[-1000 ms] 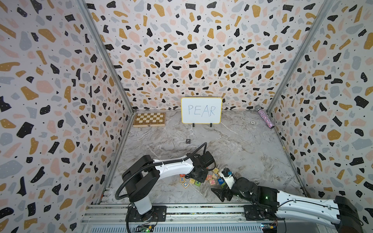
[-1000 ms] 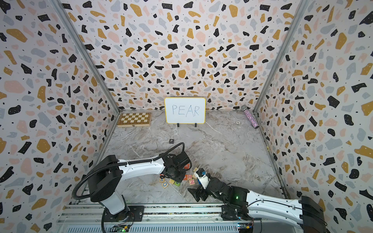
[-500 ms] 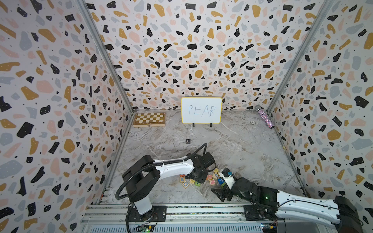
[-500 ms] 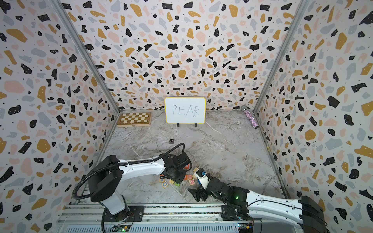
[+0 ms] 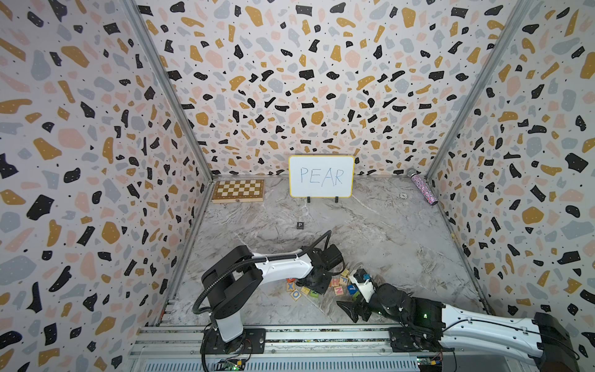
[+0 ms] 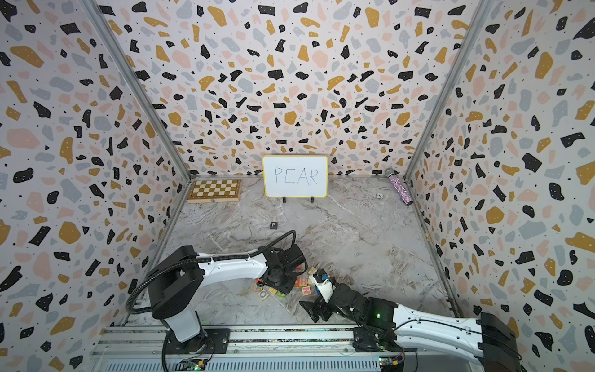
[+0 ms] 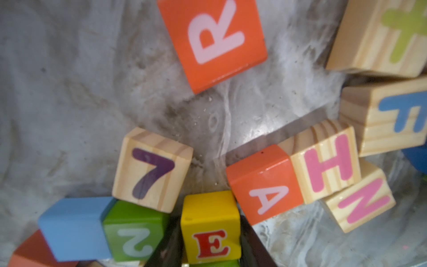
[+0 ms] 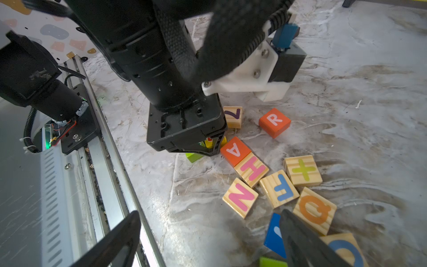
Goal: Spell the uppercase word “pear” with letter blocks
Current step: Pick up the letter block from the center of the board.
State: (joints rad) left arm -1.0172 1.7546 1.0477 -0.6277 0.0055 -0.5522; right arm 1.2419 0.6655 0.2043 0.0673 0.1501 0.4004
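Left wrist view has the left gripper (image 7: pixel 209 259) closing on the yellow E block (image 7: pixel 210 222); then lift straight up, as the A block (image 7: pixel 265 185) sits just beside E. The R block (image 7: pixel 215 39) lies farther off, the P block (image 5: pixel 300 225) farthest. Empty, the right gripper (image 8: pixel 209 217) gapes.

PEAR is handwritten in blue on the whiteboard (image 5: pixel 321 176). The black block (image 5: pixel 300 225) shows a white P. In the left wrist view, one orange block (image 7: pixel 212 41) bears a pale R, another orange block (image 7: pixel 265 185) a pale A, the yellow block (image 7: pixel 210 227) a red E. Plain wooden blocks carry a purple 7 (image 7: pixel 150 171), pink H (image 7: pixel 328 161), pink N (image 7: pixel 362 203), blue F (image 7: pixel 402 115), green plus sign (image 7: pixel 402 30).
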